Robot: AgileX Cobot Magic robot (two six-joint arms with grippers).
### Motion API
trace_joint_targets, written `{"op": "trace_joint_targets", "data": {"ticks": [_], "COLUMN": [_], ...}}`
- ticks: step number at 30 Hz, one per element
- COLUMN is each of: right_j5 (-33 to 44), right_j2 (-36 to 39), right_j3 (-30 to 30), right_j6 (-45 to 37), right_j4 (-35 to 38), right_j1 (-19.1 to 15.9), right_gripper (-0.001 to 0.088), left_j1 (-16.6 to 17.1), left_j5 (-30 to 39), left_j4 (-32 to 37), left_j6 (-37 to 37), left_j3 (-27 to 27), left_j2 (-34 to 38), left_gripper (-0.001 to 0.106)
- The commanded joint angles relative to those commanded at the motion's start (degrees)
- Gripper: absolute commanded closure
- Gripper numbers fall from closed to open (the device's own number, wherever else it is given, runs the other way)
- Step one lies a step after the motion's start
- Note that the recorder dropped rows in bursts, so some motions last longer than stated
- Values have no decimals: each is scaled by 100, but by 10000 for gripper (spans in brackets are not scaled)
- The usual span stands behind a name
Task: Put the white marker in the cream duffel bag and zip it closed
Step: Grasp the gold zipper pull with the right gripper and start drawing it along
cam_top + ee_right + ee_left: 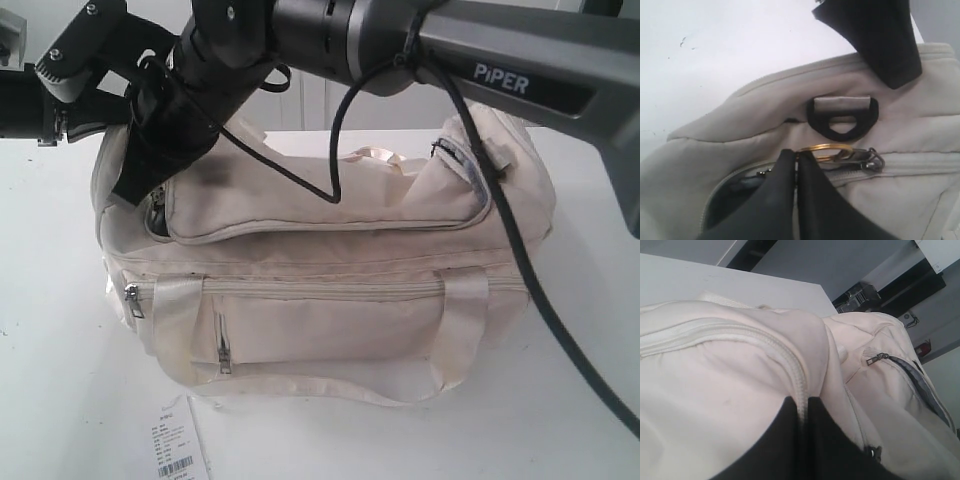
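Observation:
The cream duffel bag [330, 270] lies lengthwise on the white table [60, 380]. My right arm reaches across to the bag's left end, where the right gripper [150, 195] [797, 152] is shut on the gold ring [827, 148] of the top zip's puller. A short dark gap of unzipped bag [735, 192] shows beside its fingers. My left gripper [802, 400] is shut on nothing by the raised zip seam [790, 360] of the top flap; in the exterior view it is hidden behind the right arm. The white marker is not in view.
A black D-ring [842, 120] sits just beyond the puller. The end pocket's zip [460, 165] is partly open. A white barcoded paper tag [178, 450] lies in front of the bag. A black cable [520, 260] droops over the bag's right end.

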Motion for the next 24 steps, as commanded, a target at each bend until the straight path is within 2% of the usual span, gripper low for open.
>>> {"op": "trace_joint_targets", "data": {"ticks": [3, 18, 24], "right_j5": [176, 575, 809], "right_j2": [-42, -126, -126], "right_j3": [0, 0, 0], "right_j6": [-255, -492, -517], "right_j4": [268, 1054, 1132], "right_j1": [0, 12, 12], "right_gripper": [868, 868, 868], "left_j1": [0, 0, 0], "left_j5": [0, -111, -193], "left_j4": [0, 0, 0], "left_j6": [0, 0, 0], "left_j3": [0, 0, 0], "left_j2": [0, 9, 9], "left_gripper": [1053, 1053, 1053]}}
